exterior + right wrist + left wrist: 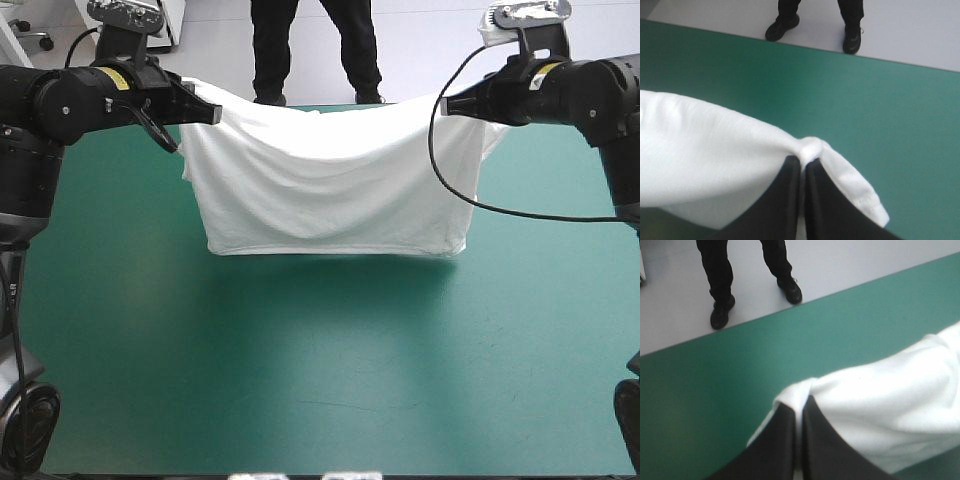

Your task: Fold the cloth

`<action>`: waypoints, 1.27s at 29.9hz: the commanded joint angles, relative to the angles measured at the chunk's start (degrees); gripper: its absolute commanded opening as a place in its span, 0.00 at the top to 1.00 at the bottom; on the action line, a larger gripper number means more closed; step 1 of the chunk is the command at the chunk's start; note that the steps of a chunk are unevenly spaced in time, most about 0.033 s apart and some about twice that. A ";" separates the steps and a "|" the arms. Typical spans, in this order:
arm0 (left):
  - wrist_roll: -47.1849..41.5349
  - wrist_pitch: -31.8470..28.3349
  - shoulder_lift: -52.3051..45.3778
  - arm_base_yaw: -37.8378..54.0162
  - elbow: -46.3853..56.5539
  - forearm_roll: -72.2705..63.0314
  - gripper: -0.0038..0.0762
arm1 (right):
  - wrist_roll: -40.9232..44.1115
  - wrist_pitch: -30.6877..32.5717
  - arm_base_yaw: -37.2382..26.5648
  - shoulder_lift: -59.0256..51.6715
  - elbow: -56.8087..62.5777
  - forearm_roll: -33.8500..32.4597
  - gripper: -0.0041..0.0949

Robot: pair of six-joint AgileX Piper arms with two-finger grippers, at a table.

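The white T-shirt (325, 185) hangs stretched between both arms above the far half of the teal-green table, its lower hem near or on the cover. My left gripper (213, 113) is shut on the shirt's upper left corner, and my right gripper (447, 104) is shut on the upper right corner. In the left wrist view the black fingers (782, 440) meet in an arch with the white cloth (880, 405) bunched at their tips (801, 400). The right wrist view shows the same pinch (802, 161), the shirt (705, 155) draping away to one side.
The teal-green cover (320, 370) lies bare in front of the hanging shirt. The table's far edge (330, 106) runs just behind the cloth. The right arm's black cable (470, 190) loops in front of the shirt's right side.
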 commanded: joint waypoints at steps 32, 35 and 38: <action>-4.81 -15.62 1.46 -0.01 24.83 6.35 0.96 | -2.97 -12.87 -0.69 6.22 19.27 1.37 0.98; -5.42 -14.64 -2.70 -0.01 35.62 6.49 0.96 | -3.33 -13.06 -0.69 2.37 30.33 2.01 0.98; -5.82 -13.99 -6.48 -0.01 45.84 5.18 0.96 | -3.92 -13.35 -0.58 -1.65 39.78 3.86 0.98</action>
